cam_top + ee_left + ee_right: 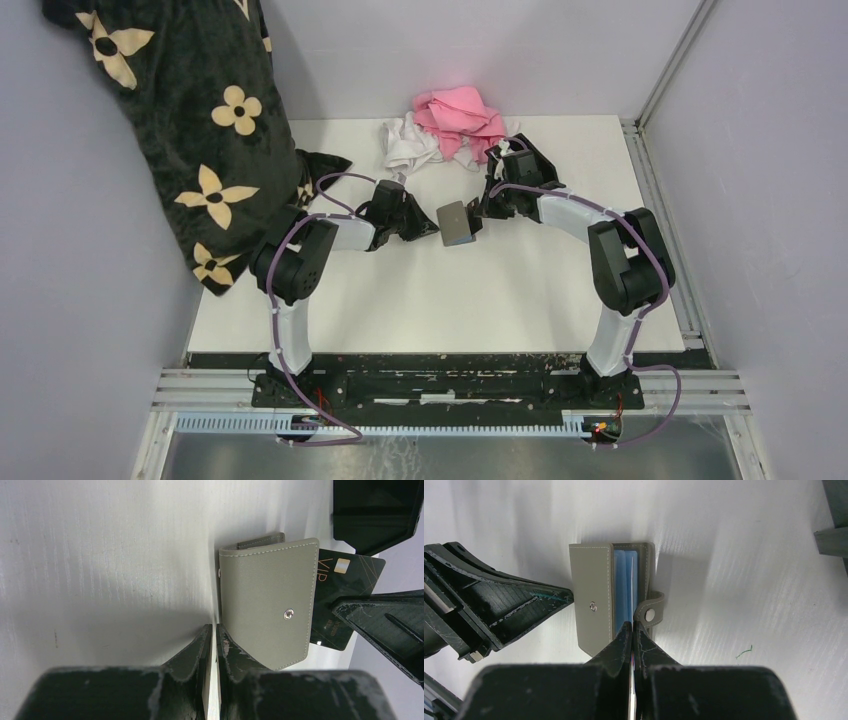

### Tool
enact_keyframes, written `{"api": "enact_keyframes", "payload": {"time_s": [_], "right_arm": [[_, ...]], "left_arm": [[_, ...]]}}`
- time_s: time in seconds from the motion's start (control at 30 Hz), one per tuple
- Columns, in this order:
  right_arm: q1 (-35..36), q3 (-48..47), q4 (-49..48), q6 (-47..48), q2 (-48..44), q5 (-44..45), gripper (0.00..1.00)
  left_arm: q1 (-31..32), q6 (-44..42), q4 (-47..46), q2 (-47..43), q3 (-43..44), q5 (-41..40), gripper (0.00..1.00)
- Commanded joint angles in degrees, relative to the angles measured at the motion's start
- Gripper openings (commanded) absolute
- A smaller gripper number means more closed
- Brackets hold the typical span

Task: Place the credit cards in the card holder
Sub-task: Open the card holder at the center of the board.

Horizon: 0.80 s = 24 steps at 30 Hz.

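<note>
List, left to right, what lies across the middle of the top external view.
Black floral fabric → left pincer → grey wallet → right pincer

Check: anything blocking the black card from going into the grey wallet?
Nothing visible. The black card in the right gripper is already partly inside the grey wallet; the left gripper is at its folded edge.

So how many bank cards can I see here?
1: a black card poking out of the open side of the grey wallet. More may be hidden inside the wallet.
</note>
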State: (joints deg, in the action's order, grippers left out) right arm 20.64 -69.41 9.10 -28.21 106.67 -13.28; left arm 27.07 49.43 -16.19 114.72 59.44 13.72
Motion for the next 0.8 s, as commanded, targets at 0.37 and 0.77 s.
{"api": "enact_keyframes", "payload": {"time_s": [0.37,0.77], "right_arm": [[-0.37,0.17,-2.70,-0.91,-2.32,-1.34,0.01],[-0.31,1.32,-5.46,-2.77,-0.02,-3.23,0.01]], "left_arm": [[0.02,-0.01,8.80,3.50,-1.28,-3.44,0.16],[0.04,-0.03,8.71,3.85,-1.19,-3.26,0.16]]}}
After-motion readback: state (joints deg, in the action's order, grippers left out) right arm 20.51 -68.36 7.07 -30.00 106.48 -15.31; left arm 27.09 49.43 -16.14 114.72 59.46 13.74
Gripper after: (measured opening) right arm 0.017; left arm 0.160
